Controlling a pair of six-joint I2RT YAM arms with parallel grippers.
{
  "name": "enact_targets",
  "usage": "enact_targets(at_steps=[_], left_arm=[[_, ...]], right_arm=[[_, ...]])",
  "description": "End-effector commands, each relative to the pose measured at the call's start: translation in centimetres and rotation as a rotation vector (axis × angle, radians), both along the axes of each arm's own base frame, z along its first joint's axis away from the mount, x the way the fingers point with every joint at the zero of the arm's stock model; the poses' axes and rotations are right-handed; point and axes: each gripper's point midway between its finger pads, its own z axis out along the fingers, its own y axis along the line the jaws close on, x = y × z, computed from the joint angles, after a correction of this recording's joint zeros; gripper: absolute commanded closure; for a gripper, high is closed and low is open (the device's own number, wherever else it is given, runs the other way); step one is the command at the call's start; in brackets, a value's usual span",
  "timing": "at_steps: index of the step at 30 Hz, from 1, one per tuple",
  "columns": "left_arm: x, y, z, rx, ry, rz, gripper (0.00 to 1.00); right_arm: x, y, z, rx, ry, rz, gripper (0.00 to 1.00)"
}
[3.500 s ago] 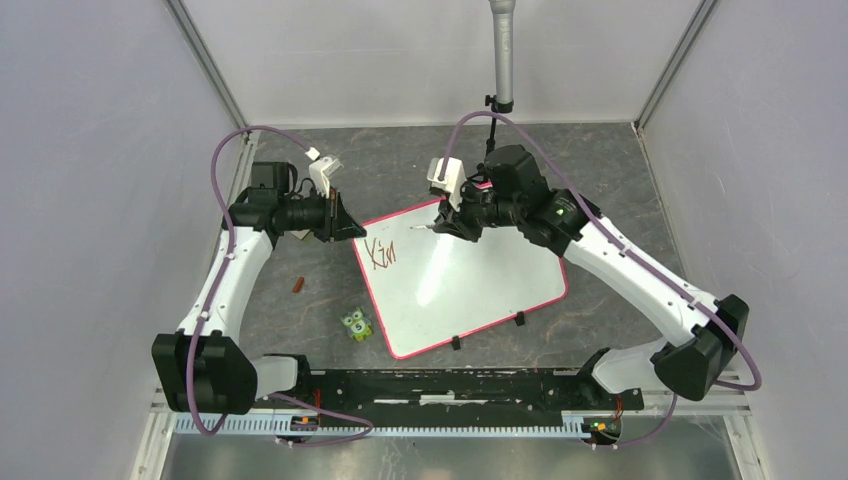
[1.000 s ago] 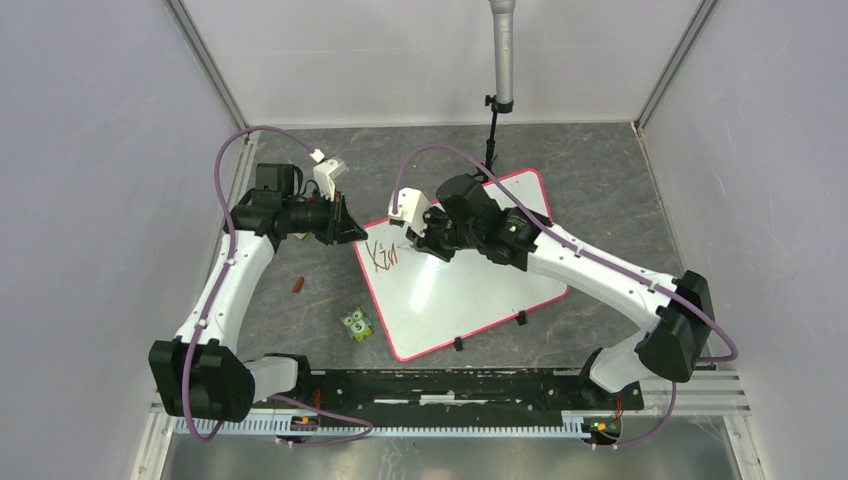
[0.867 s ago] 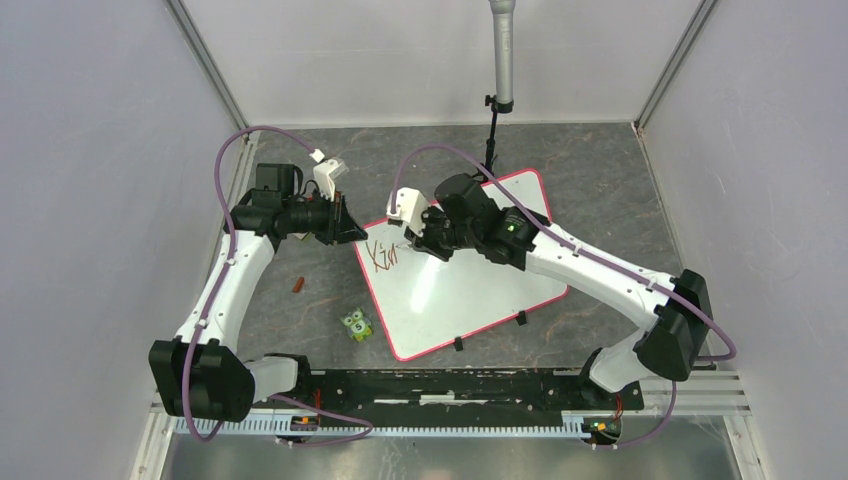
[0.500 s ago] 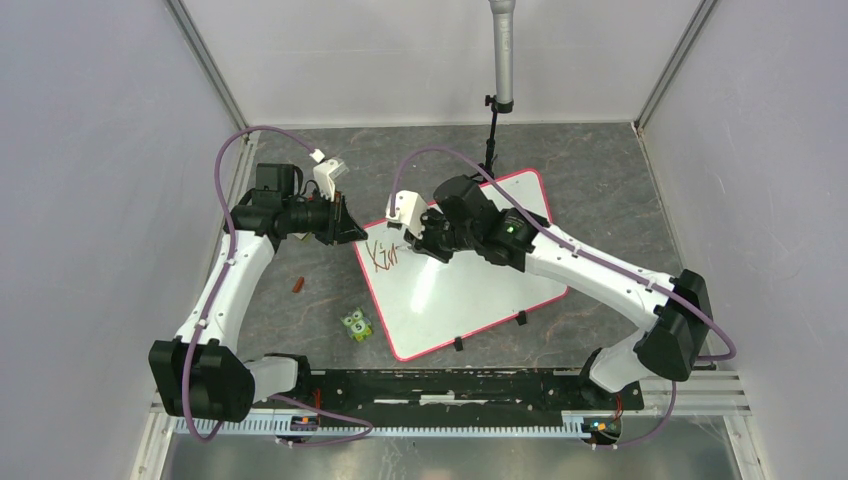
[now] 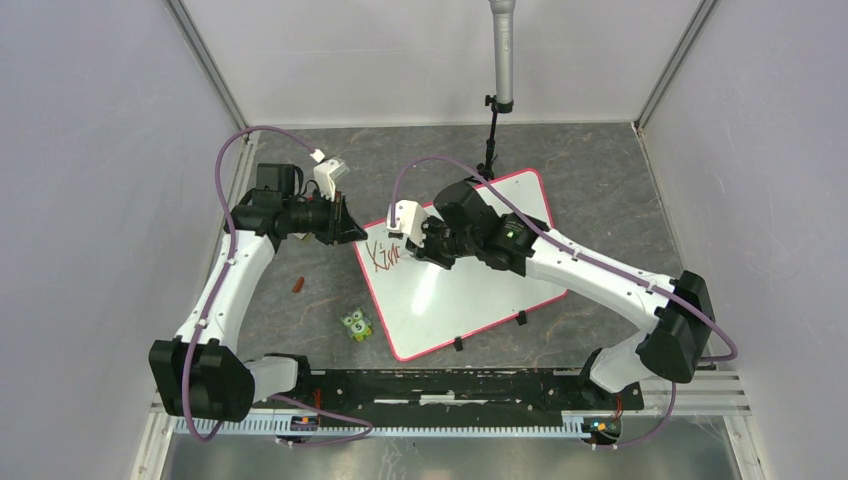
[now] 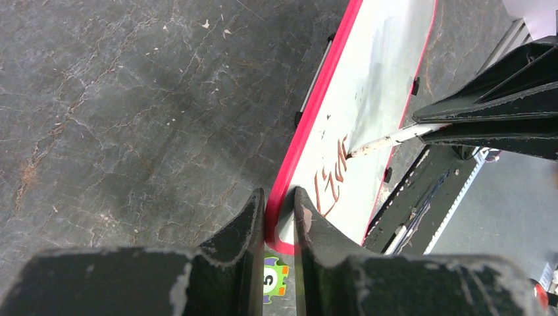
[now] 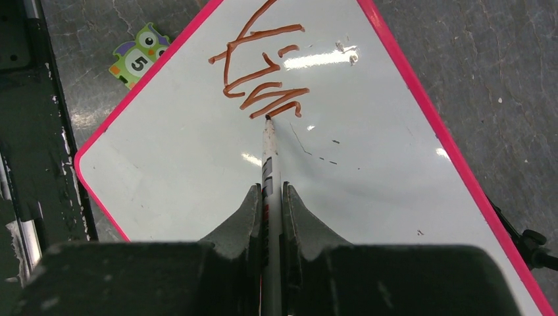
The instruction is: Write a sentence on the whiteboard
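The whiteboard (image 5: 480,285) lies slanted on the dark table, white with a red-pink frame. The start of the sentence (image 5: 384,255), brownish-red letters, sits by its far left corner. My left gripper (image 6: 279,197) is shut on the whiteboard's (image 6: 388,52) red edge at that corner. My right gripper (image 7: 270,191) is shut on a white marker (image 7: 268,151). The marker's tip touches the whiteboard (image 7: 368,217) at the end of the last stroke of the sentence (image 7: 263,72). From the left wrist view the marker (image 6: 388,140) reaches in from the right toward the sentence (image 6: 332,174).
A green owl piece (image 5: 356,325) with a 5 on it lies just off the board's left edge. A small red-brown cap (image 5: 298,285) lies further left. A camera pole (image 5: 502,60) stands behind the board. Grey walls enclose the table and a black rail (image 5: 450,385) runs along its near edge.
My right gripper has slid left and toward the near side with the marker, and more strokes have been added after the first letters. My left gripper has stayed clamped on the board's corner.
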Motion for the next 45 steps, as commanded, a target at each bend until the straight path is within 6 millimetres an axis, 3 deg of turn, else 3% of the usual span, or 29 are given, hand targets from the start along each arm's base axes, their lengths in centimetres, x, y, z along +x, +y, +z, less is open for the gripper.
enact_targets(at_steps=[1,17,35,45], left_arm=[[-1.2,-0.4,-1.0,0.033,0.036,-0.040,0.98],[-1.0,-0.5,-1.1,0.037,0.039,-0.042,0.98],[-1.0,-0.5,-1.1,0.041,0.035,-0.045,0.98],[-1.1,-0.5,-1.2,0.042,0.034,-0.044,0.98]], right_arm=[[1.9,-1.2,1.7,-0.029,-0.085,-0.063,1.00],[4.6,-0.7,4.0,0.013,-0.126,-0.113,1.00],[0.8,-1.5,-0.6,-0.040,-0.002,-0.049,1.00],[0.4,-2.3,-0.3,-0.051,-0.008,-0.050,1.00]])
